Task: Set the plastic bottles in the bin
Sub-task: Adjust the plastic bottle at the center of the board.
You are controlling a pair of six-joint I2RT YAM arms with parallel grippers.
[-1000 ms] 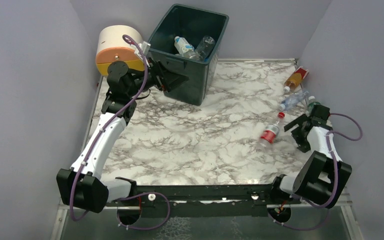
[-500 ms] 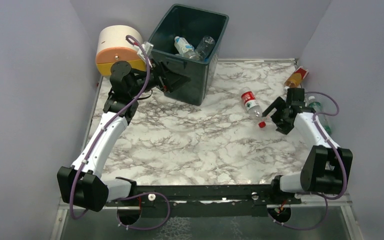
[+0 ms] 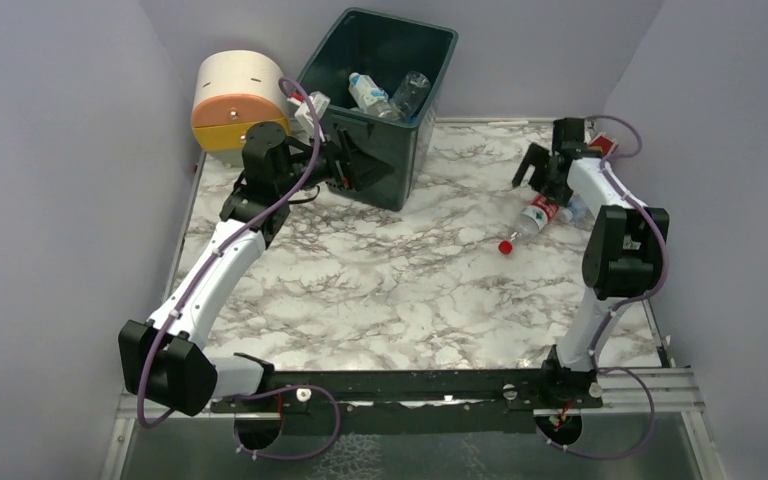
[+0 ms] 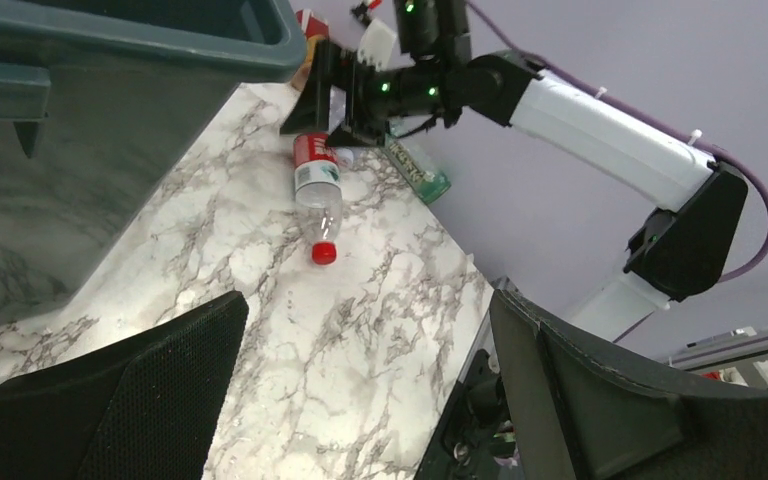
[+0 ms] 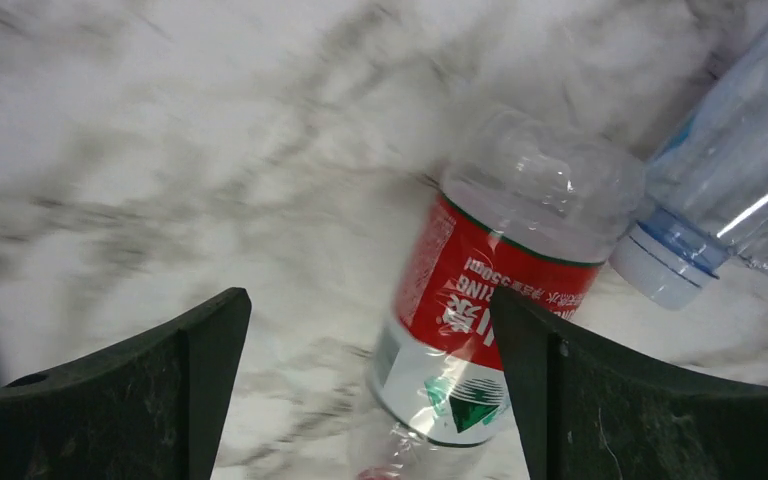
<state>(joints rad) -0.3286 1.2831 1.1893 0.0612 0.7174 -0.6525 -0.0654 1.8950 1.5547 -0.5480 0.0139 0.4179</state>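
Observation:
The dark green bin (image 3: pixel 415 125) stands at the back with two clear plastic bottles (image 3: pixel 368 92) inside. My left gripper (image 3: pixel 358 168) hangs open and empty at the bin's front wall (image 4: pixel 110 110). At the far right, a clear bottle with a red label (image 3: pixel 537 213) and a red cap lies on the marble. My right gripper (image 3: pixel 540 178) is open just above it. In the right wrist view this bottle (image 5: pixel 480 300) lies between the fingers, close to the right one, ungripped. A clear bottle with a pale cap (image 5: pixel 720 200) lies beside it.
A cream, orange and yellow drawer unit (image 3: pixel 232 98) stands left of the bin. A green bottle (image 4: pixel 415 172) lies by the right wall, and an orange bottle (image 3: pixel 608 148) in the far right corner. Purple walls close in the table.
My right arm swung from the middle of the right side to the far right corner. The red-labelled bottle was pushed across the table and turned. My left gripper shifted slightly right along the bin.

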